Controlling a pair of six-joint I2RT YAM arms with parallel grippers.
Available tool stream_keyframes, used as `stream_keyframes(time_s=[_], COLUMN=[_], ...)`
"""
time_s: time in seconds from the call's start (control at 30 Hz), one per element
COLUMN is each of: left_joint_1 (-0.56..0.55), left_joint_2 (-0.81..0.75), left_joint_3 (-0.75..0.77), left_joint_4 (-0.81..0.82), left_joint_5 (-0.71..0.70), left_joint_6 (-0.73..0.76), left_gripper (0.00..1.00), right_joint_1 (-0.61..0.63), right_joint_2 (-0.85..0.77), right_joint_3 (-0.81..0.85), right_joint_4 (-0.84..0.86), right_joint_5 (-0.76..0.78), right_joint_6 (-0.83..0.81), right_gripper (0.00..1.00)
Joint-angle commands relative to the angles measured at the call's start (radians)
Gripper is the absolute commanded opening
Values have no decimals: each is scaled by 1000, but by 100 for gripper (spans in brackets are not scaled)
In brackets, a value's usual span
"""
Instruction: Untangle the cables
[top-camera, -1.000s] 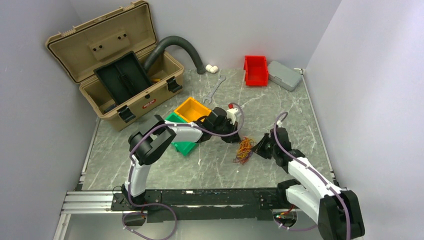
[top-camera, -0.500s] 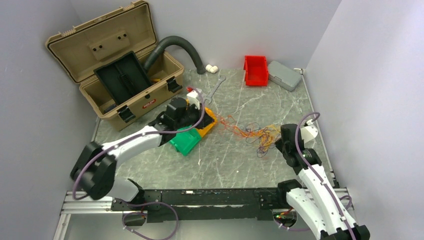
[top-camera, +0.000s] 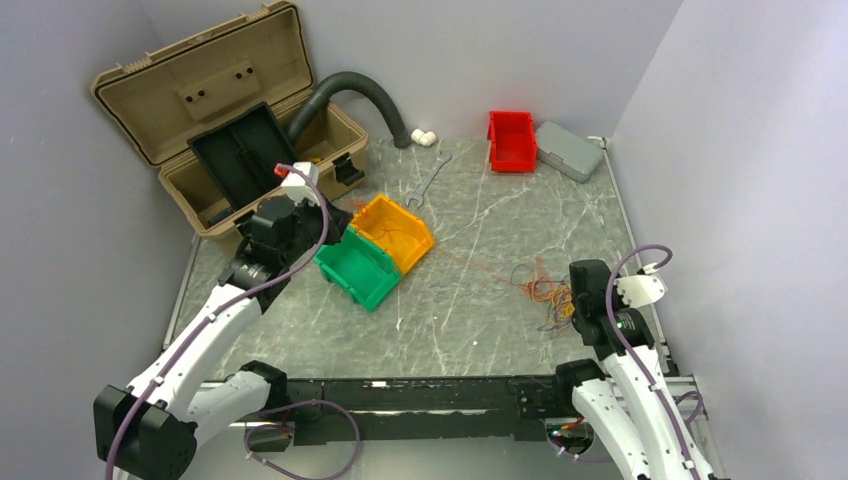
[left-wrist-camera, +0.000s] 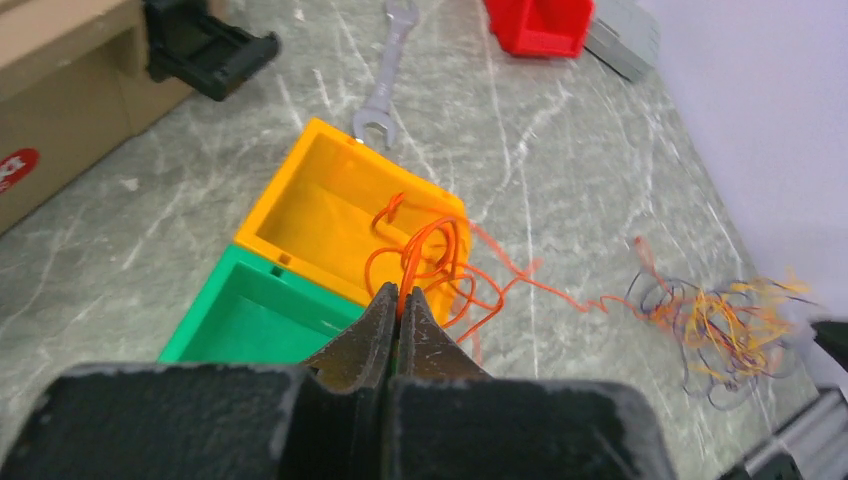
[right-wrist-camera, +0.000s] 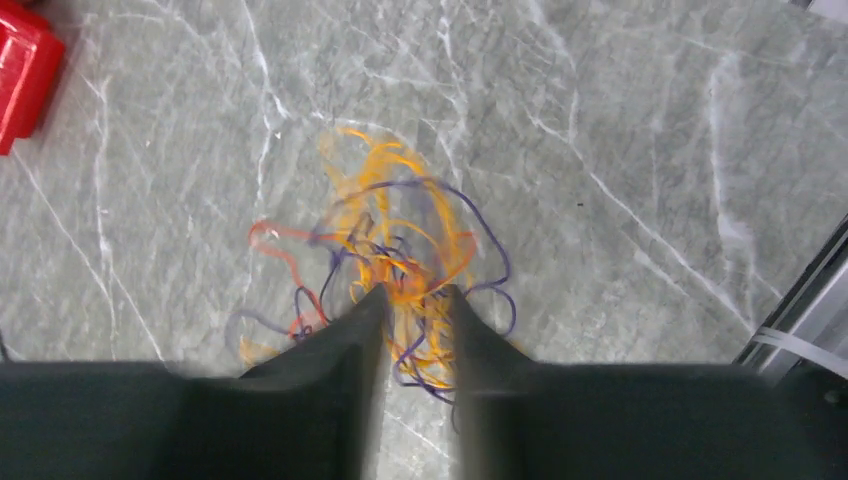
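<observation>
The cables are hair-thin wires in two parts. A loose bunch of orange, yellow and dark wires (top-camera: 545, 292) lies on the table at the right; it also shows in the right wrist view (right-wrist-camera: 400, 240) and the left wrist view (left-wrist-camera: 720, 325). One orange wire (left-wrist-camera: 430, 250) runs from the bunch over the yellow-orange bin (top-camera: 420, 245). My left gripper (left-wrist-camera: 399, 290) is shut on this wire, above the green bin (left-wrist-camera: 260, 310) and near the toolbox (top-camera: 335, 222). My right gripper (right-wrist-camera: 412, 295) stands over the bunch (top-camera: 575, 300), jaws apart, wires lying between them.
An open tan toolbox (top-camera: 220, 130) with a dark ribbed hose (top-camera: 360, 90) stands at the back left. A wrench (top-camera: 430, 180), a white fitting (top-camera: 422, 137), a red bin (top-camera: 512, 140) and a grey box (top-camera: 570, 150) lie at the back. The table's right edge is close to my right arm.
My left arm swung back left toward the toolbox, drawing the orange wire out over the bins. My right arm drew back right, and the bunch spread out on the table.
</observation>
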Motion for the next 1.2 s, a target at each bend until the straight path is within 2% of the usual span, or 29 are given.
stream_keyframes(time_s=[0.0,0.03,0.13,0.27,0.4,0.47,0.6,0.77,0.87,0.93,1.0,1.17], left_joint_1=[-10,-21,-89,-154,-154,-153,-154,-154,-152,-137,-96,77], left_joint_2=[-8,-5,27,56,67,77,74,78,72,56,23,-80], left_joint_3=[3,10,78,159,204,245,303,368,403,430,444,454], left_joint_4=[57,86,59,-2,0,-31,-56,-96,-142,-206,-255,-316], left_joint_5=[182,247,290,280,337,338,317,301,233,139,63,-32], left_joint_6=[35,39,85,125,120,124,125,121,120,116,98,79], left_gripper=[0,0,0,0,0,0,0,0,0,0,0,0], right_joint_1=[-2,-3,-3,-2,5,23,39,42,27,-9,-94,-263], right_joint_2=[12,16,21,66,126,169,284,365,390,401,404,387], right_joint_3=[27,26,-6,-8,-24,-33,-30,-45,-100,-134,-177,-235], right_joint_4=[91,126,297,379,532,578,597,555,512,500,515,526], right_joint_5=[-51,-101,-313,-486,-811,-890,-808,-688,-575,-527,-543,-537], right_joint_6=[-162,-213,-428,-527,-687,-696,-600,-372,-258,-227,-220,-236], right_gripper=[56,76,88,93,96,97,100,100,97,93,90,83])
